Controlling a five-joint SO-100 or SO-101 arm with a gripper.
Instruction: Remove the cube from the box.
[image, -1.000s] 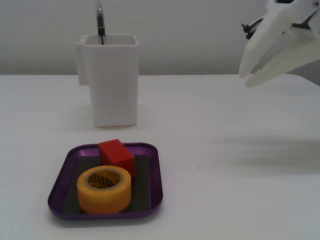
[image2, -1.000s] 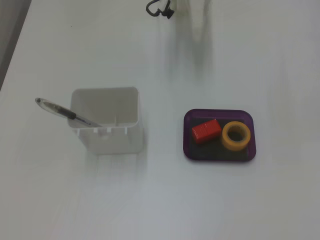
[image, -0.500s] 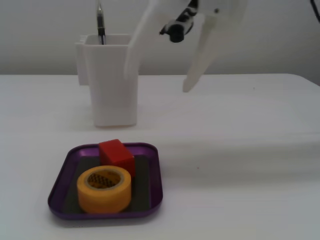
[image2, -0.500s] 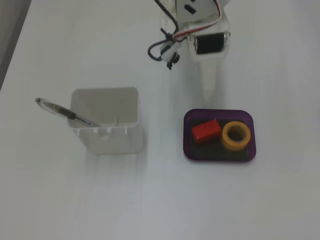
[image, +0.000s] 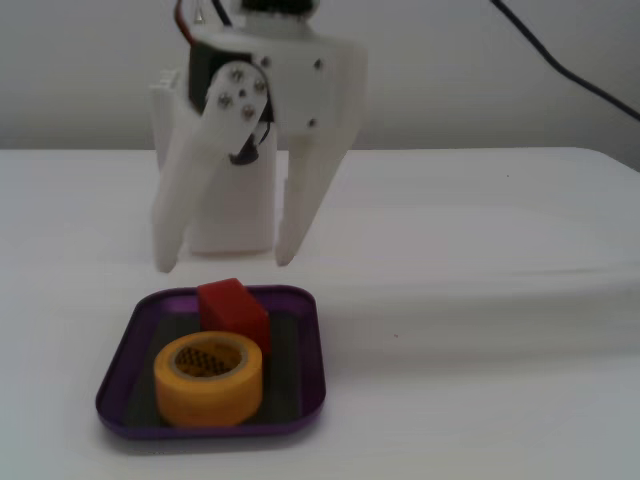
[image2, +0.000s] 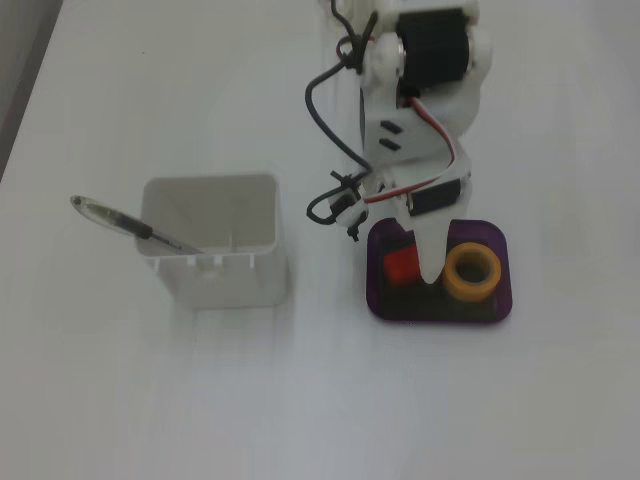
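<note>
Plainly, cube (image: 233, 308): small red block inside the box (image: 305, 362), at the back in a fixed view, touching or just beside the tape roll (image: 209, 379) in front of it.
Box: shallow purple tray with a low rim and dark floor, flat on the white table (image: 480, 330).
Gripper (image: 224, 264): white fingers spread wide apart, holding nothing, tips hanging just above the box's back rim in a fixed view; from above, one finger (image2: 431, 255) points down between cube (image2: 401, 266) and roll (image2: 472, 271).
Weight, judged: light, likely printed plastic; little squeeze should carry it.
Stiffness, judged: rigid, so it should not deform or crack under the fingers.
Surface: sides look faintly ribbed, which probably gives the fingers some bite; flat faces suit a parallel pinch.
Where to hold: two opposite side faces, near mid-height; the side facing the roll is crowded.
Risk: a finger may catch the roll or nudge the light box along the table.
Container (image2: 215, 243): tall, white, with a pen (image2: 130, 226) in it, well apart from the box (image2: 505, 300).
</note>
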